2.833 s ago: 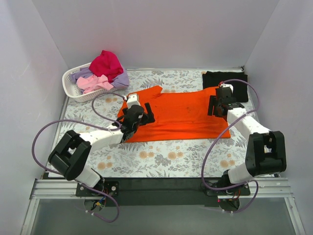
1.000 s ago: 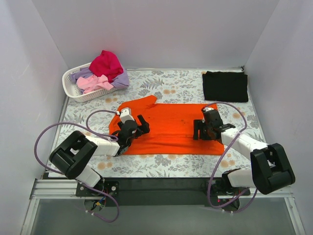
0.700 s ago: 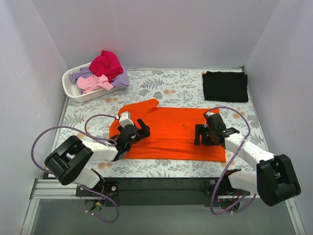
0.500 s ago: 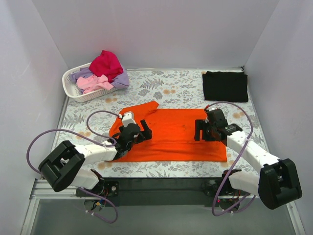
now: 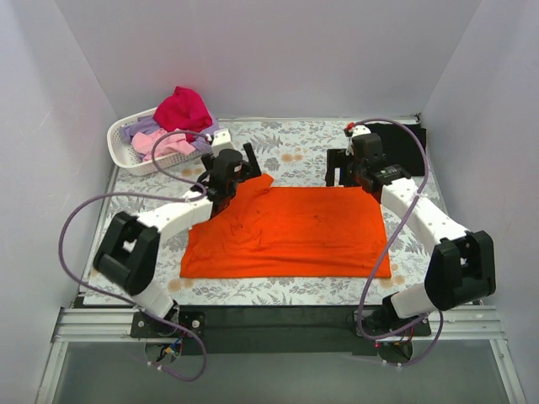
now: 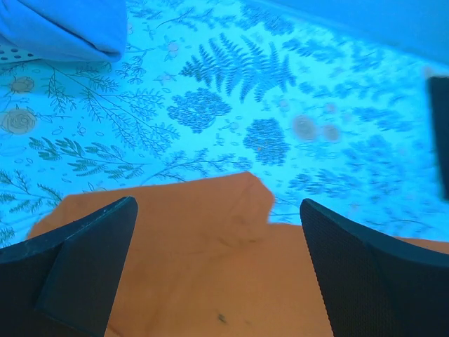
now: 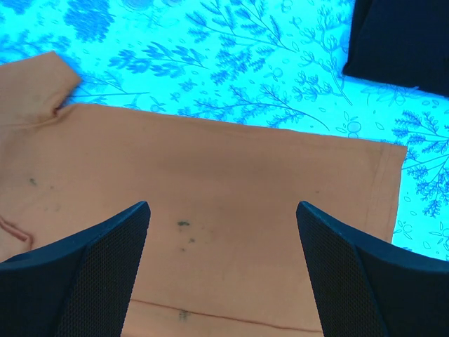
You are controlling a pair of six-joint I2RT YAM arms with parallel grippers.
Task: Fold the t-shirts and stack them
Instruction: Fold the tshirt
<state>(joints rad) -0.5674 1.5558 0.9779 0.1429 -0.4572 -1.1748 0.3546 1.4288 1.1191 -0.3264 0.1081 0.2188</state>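
Observation:
A bright orange t-shirt point(image 5: 286, 231) lies flat as a wide rectangle in the middle of the floral cloth, with one sleeve point(image 5: 257, 183) sticking out at its far left corner. My left gripper point(image 5: 244, 164) hovers open over that sleeve. In the left wrist view the orange t-shirt point(image 6: 203, 267) fills the gap of the empty left gripper point(image 6: 217, 270). My right gripper point(image 5: 337, 174) hangs open over the shirt's far right edge. The right wrist view has orange cloth point(image 7: 224, 175) under the empty right gripper point(image 7: 221, 277). A folded black t-shirt point(image 5: 411, 145) lies at the back right, also visible as a black t-shirt point(image 7: 400, 42) in the right wrist view.
A white slotted basket point(image 5: 118, 145) stands at the back left. It holds a magenta shirt point(image 5: 183, 108), a pink shirt point(image 5: 152, 141) and a lavender shirt point(image 5: 136, 130). White walls close in the left, back and right sides. Purple cables loop from both arms.
Both grippers have opened wider and swung from the shirt's middle to its far edge. The orange shirt now lies flatter and a little closer to the front.

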